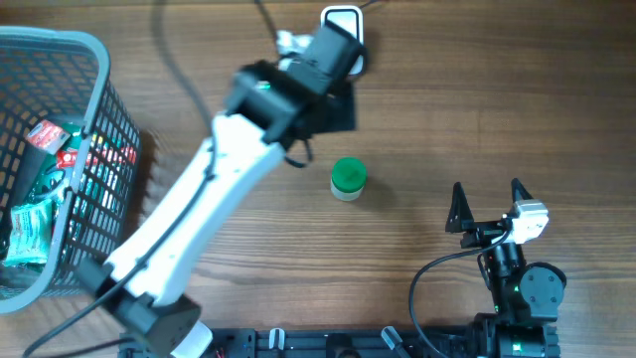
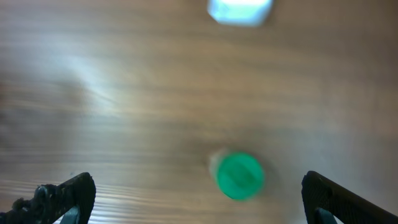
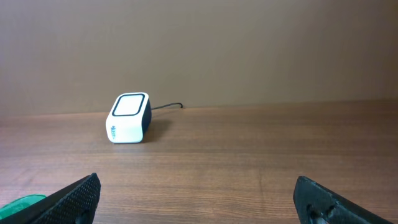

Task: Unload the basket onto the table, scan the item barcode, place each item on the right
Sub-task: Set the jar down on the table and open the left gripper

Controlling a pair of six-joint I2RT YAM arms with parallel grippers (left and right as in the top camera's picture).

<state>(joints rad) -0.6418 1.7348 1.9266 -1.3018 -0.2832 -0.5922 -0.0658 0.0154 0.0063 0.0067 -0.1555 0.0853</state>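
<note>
Although the left wrist view is smeared with blur, the left gripper [image 2: 199,202] reads as released: its dark jaws sit at the bottom corners, far apart, with bare table [image 2: 124,93] between them. The green-capped jar [image 2: 239,176] stands upright on the wood just ahead of them, touching neither; no barcode can be made out on it. From overhead the left arm's wrist covers part of the barcode scanner [image 1: 343,18]. The right gripper [image 1: 487,199] is also spread wide and holds nothing, well apart from the jar. In its own view only a sliver of green shows at the lower left corner. At the left edge a wire basket [image 1: 99,60] is cropped, its packets [image 1: 30,219] unreadable.
</note>
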